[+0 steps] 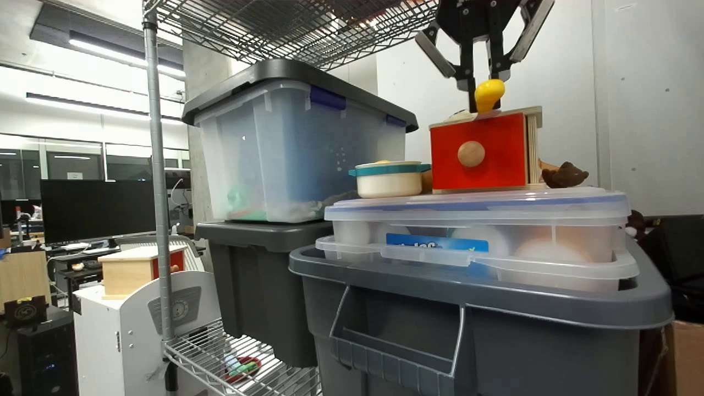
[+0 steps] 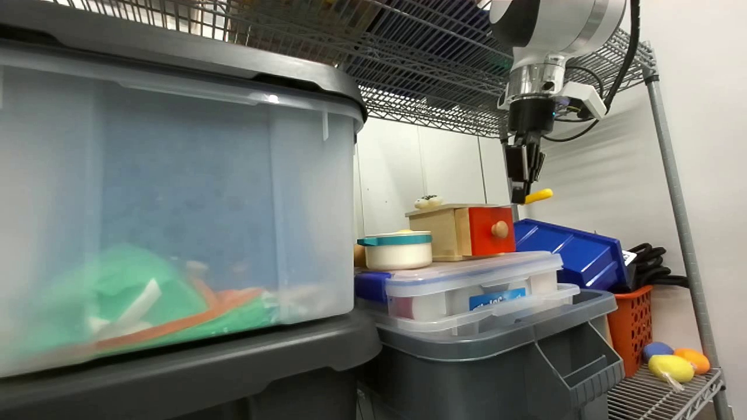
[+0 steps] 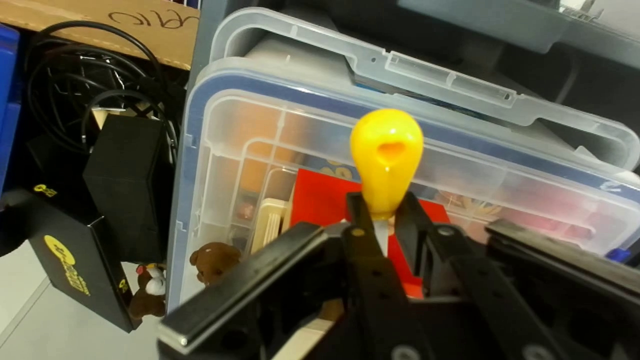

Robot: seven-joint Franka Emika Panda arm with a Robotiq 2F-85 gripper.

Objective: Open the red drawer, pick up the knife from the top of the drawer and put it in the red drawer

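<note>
Arm (image 2: 534, 73) nearly vertical, 2 fingers (image 3: 412, 225) downward and tight on yellow knife (image 3: 384, 172), near the red drawer (image 1: 498, 157).

A blue label (image 1: 437, 241) with white lettering (image 1: 426, 246) fronts a clear plastic container (image 1: 478, 218) in both exterior views, its words too blurred to read. In the wrist view, dark handwriting (image 3: 154, 20) marks a piece of cardboard (image 3: 172, 42); yellow lettering (image 3: 77, 280) and a yellow oval logo (image 3: 59, 250) stand on a black box (image 3: 95, 287), likewise illegible.
</note>
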